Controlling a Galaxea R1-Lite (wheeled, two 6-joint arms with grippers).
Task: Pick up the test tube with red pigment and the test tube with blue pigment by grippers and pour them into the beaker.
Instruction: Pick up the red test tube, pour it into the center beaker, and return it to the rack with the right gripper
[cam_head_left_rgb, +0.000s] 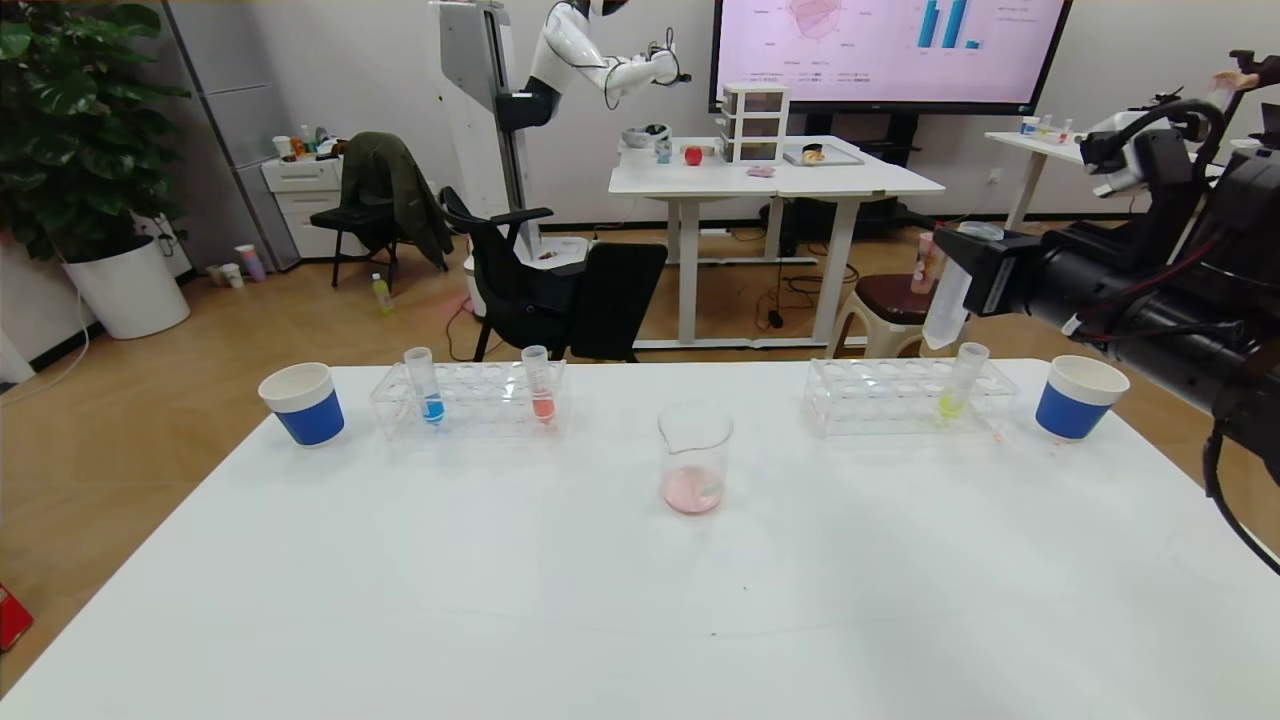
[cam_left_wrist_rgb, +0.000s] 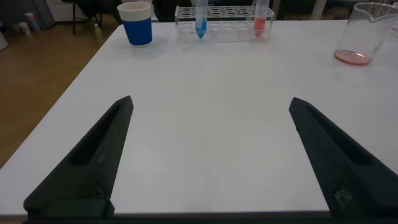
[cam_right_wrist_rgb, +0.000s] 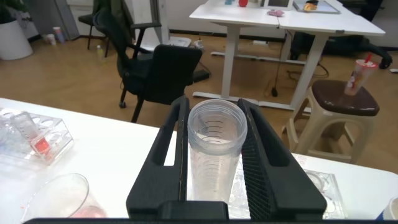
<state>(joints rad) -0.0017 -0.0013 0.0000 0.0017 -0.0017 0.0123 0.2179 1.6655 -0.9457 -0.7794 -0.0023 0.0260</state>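
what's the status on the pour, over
Right gripper raised, shut on emptied tube. Left gripper open, low over table. Beaker holds pink liquid; blue tube racked. Nothing blocking.

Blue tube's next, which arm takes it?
Left. The test tube with blue pigment stands in the left rack, and the left gripper is open and empty, facing it. The right gripper is shut on an emptied tube above the right rack.

wood floor (cam_head_left_rgb: 150, 400) | black chair (cam_head_left_rgb: 560, 295) | white desk (cam_head_left_rgb: 770, 180) | wall screen (cam_head_left_rgb: 890, 45)
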